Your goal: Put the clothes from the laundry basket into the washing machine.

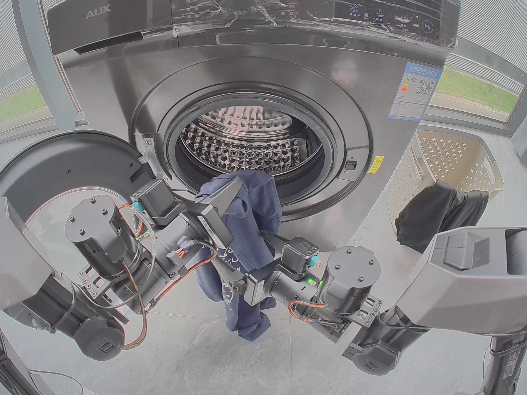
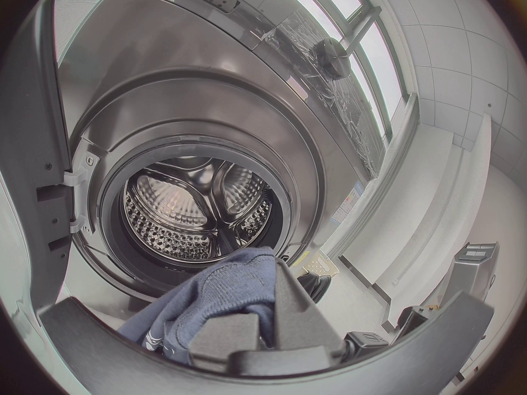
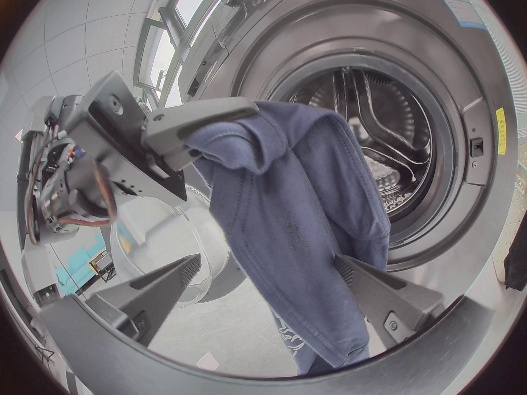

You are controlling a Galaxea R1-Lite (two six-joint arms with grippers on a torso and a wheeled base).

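A navy blue garment (image 1: 253,220) hangs in front of the washing machine's open drum (image 1: 241,138), just below the lip of the opening. My left gripper (image 1: 226,192) is shut on its upper fold, as the left wrist view confirms with the garment (image 2: 219,297) pinched in the gripper (image 2: 269,325). My right gripper (image 3: 269,281) stands open lower down, and the garment (image 3: 296,215) hangs down between its spread fingers. The drum (image 2: 192,209) holds no clothes that I can see.
The round door (image 1: 66,171) is swung open to the left. A cream laundry basket (image 1: 466,160) leans beside the machine on the right, with a black garment (image 1: 439,212) draped over its front rim. Grey floor lies below the arms.
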